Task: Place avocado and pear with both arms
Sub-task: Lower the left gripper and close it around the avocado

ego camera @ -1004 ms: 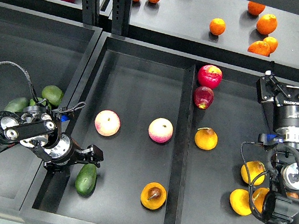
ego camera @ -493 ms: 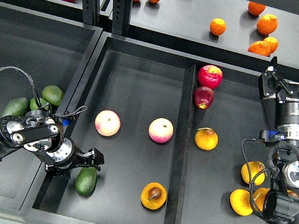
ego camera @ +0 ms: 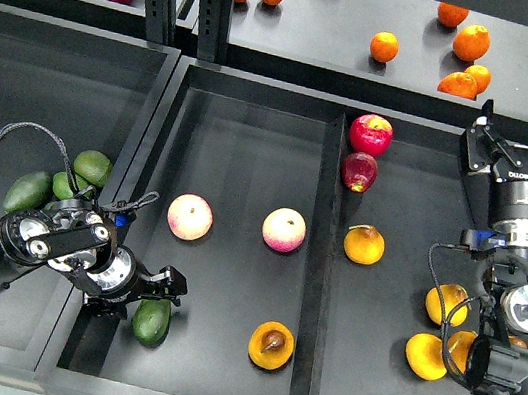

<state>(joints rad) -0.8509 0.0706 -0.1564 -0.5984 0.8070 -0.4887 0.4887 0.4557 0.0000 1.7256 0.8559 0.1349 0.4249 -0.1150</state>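
Note:
The dark green avocado [ego camera: 152, 324] lies on the floor of the middle tray [ego camera: 252, 145], at its front left corner. My left gripper [ego camera: 159, 289] sits low just over the avocado's upper end and hides part of it. Its fingers are dark and I cannot tell them apart. The round yellow-orange pear [ego camera: 271, 345] with the dark brown dimple lies in the same tray, front right, free of any gripper. My right gripper [ego camera: 526, 150] is up at the far right, fingers spread wide and empty, far from both fruits.
Two pink-yellow apples [ego camera: 190, 217] [ego camera: 283, 229] lie mid-tray. Past the divider are two red apples [ego camera: 370, 134], a stemmed pear [ego camera: 364, 244] and yellow-orange fruit [ego camera: 425, 355] by my right arm. More avocados [ego camera: 93, 167] lie in the left tray. Oranges [ego camera: 384, 46] sit on the shelf behind.
My left arm has shifted down and right, bringing its gripper closer over the avocado, which has barely moved. My right gripper has risen slightly and stays open.

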